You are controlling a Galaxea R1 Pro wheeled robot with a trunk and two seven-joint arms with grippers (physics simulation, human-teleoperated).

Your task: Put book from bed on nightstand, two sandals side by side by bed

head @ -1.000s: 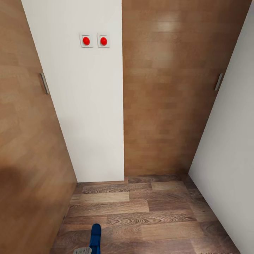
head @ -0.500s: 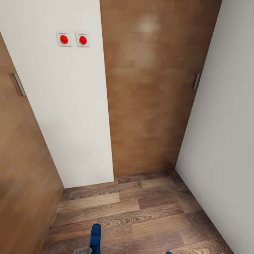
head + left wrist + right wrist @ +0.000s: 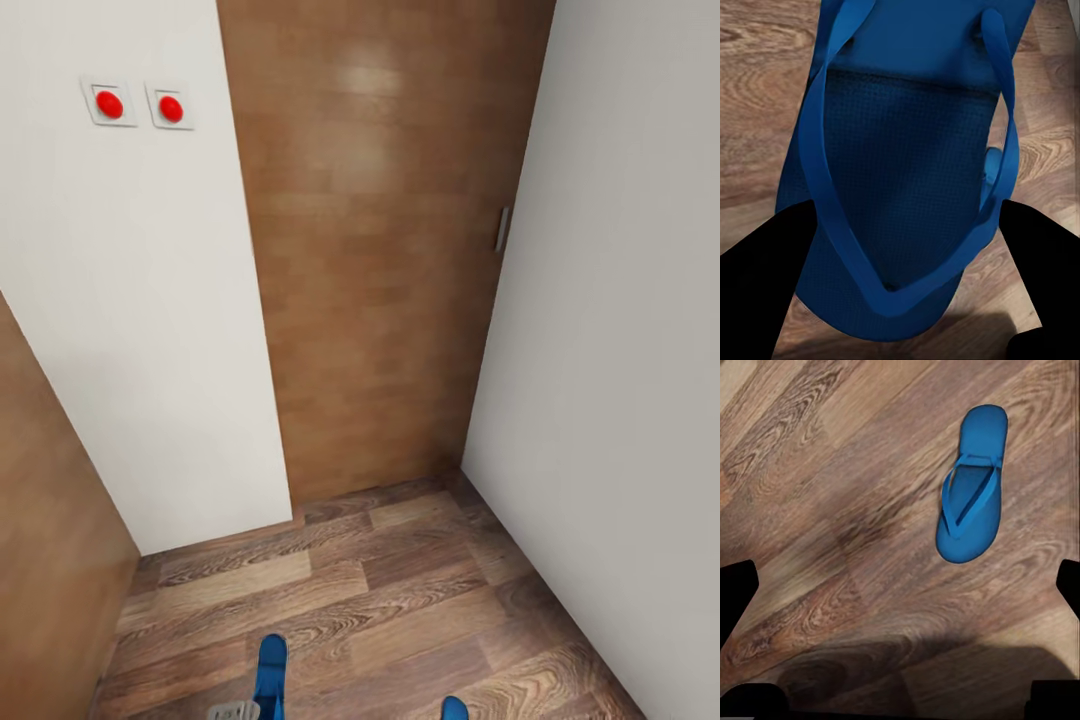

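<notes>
The left gripper [image 3: 900,247] seems clamped on one thin, floppy blue sandal [image 3: 907,150] near its toe, while the right gripper [image 3: 900,630] hangs open-fingered above the other sandal [image 3: 973,487] on the plank floor [image 3: 832,510].

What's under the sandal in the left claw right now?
Wood-plank floor shows around the sandal held between the left claw's fingers. The floor directly beneath it is hidden by the sole.
</notes>
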